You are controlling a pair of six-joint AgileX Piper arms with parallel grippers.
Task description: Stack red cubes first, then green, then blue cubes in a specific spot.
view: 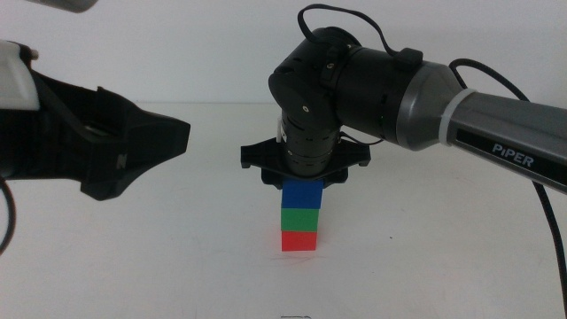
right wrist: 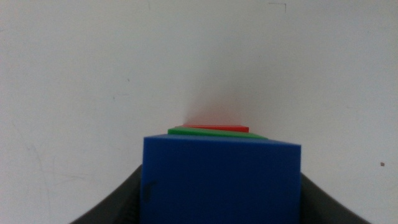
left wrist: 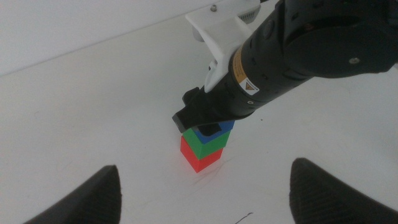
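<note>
my right gripper (view: 306, 180) sits straight over the stack, fingers (right wrist: 121, 202) clamped on either side of the blue cube (view: 302, 194). the right wrist view shows dark finger on both flanks of it with no gap i can see. blue cube rests on the green cube (view: 299, 218), green on the red cube (view: 299, 240), red on the white table (view: 177, 266). so the tower is built in the right order on an unmarked patch near the middle of the table.

judgement: step in hand is the release of the last cube. from the middle view blue looks shifted a touch toward my right arm's side against green and red, not fully flush. the left wrist view shows the same slight twist. it looks well enough supported to stay.

to do it well: part the fingers slowly and evenly so neither pad drags the cube sideways. no downward push, the tower is narrow. then lift straight up until clear of the top face before any sideways move. risk is one finger sticking and tipping blue off.

my left gripper (view: 133, 146) waits beside the stack, well apart from it, fingers (left wrist: 93, 193) spread wide with nothing between them.
</note>
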